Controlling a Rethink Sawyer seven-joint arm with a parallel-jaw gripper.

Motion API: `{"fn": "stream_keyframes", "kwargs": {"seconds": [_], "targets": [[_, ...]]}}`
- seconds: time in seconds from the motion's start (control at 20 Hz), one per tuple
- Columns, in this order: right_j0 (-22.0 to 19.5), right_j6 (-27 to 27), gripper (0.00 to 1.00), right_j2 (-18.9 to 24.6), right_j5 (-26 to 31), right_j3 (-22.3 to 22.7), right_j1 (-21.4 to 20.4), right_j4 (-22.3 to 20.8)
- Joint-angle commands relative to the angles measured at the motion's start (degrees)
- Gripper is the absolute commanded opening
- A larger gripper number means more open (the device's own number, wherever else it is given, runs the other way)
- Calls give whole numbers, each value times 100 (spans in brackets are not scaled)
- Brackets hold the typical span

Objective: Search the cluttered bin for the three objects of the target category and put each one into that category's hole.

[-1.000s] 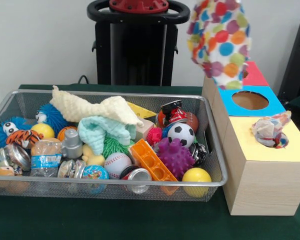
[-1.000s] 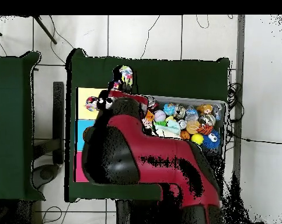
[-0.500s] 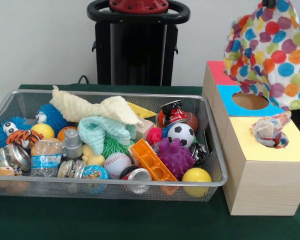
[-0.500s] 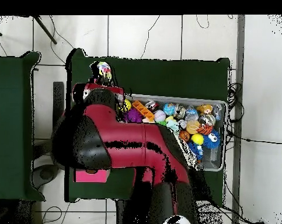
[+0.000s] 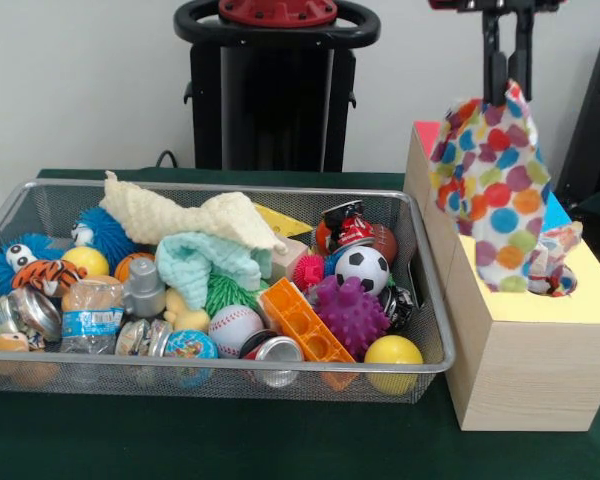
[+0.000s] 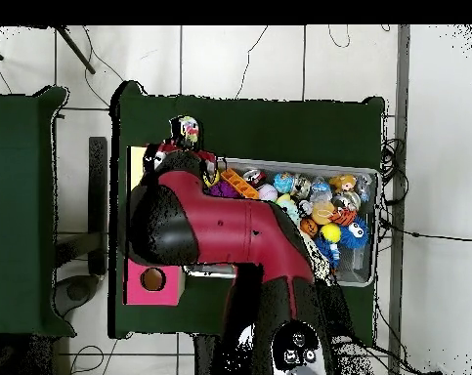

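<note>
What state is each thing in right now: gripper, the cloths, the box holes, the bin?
Gripper: fingers shut on polka-dot cloth.
Multicoloured polka-dot cloth: hanging over the yellow section.
Crumpled patterned cloth: stuffed in the yellow hole, sticking out.
Wooden box: yellow hole plugged; blue hole hidden by the polka-dot cloth.
Wire mesh bin: full of toys.

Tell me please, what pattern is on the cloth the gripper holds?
Multicoloured polka dots on white cloth; front view.

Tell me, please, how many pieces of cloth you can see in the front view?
4: a polka-dot cloth hanging from the claw over the box, a crumpled cloth in the yellow hole, and cream and mint cloths in the bin. More may be buried.
</note>
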Motion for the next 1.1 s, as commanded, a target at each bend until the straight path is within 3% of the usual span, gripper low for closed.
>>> {"fn": "stream_keyframes", "kwargs": {"seconds": [0.05,0.45,0.9,1.1], "targets": [[241,1449,0,-534,-592,37,779,249],[927,1521,0,-1244,-688,-123,1092,569],[1348,1430,0,-1655,-172,-150,753,894],[1615,1514,0,-1900,15,-290,794,1095]]}}
